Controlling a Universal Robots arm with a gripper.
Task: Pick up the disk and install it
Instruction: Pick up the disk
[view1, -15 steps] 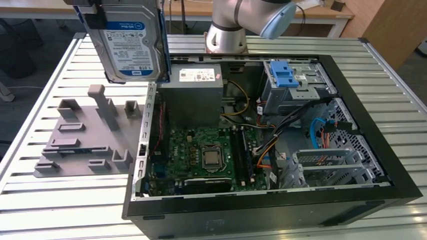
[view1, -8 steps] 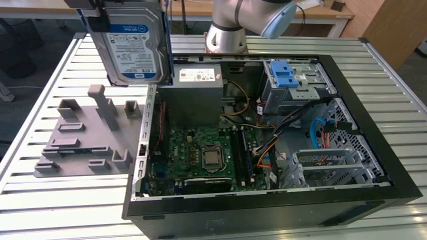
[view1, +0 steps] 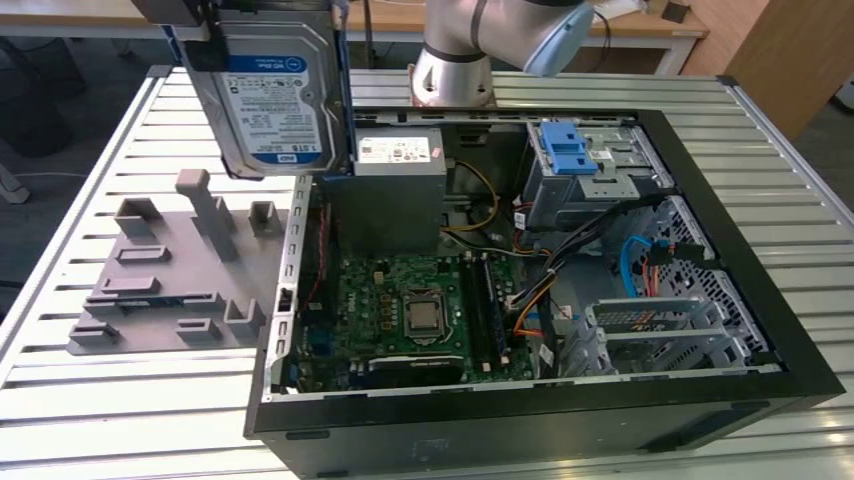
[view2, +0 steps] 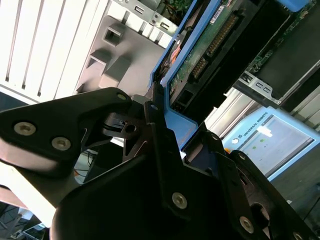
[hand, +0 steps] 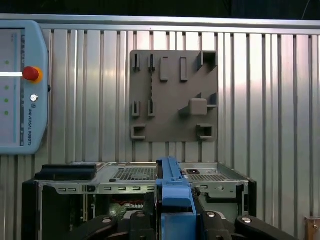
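A grey fixture (view1: 167, 270) sits at the exterior view's left; above its far edge the disk (view1: 274, 100) hangs upright, the gripper (view2: 160, 116) clamped on its edges. Toward the exterior view's right lies the open computer case (view1: 534, 425).

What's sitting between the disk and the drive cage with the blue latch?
In the exterior view, the grey metal box with a white sticker sits between the disk and the cage.

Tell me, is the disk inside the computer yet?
Not yet. Picking up looks done: the jaws are shut on the flat silver metal disk with blue side rails, holding it up in the air near the open black computer case. Installing is left: it isn't inside the case.
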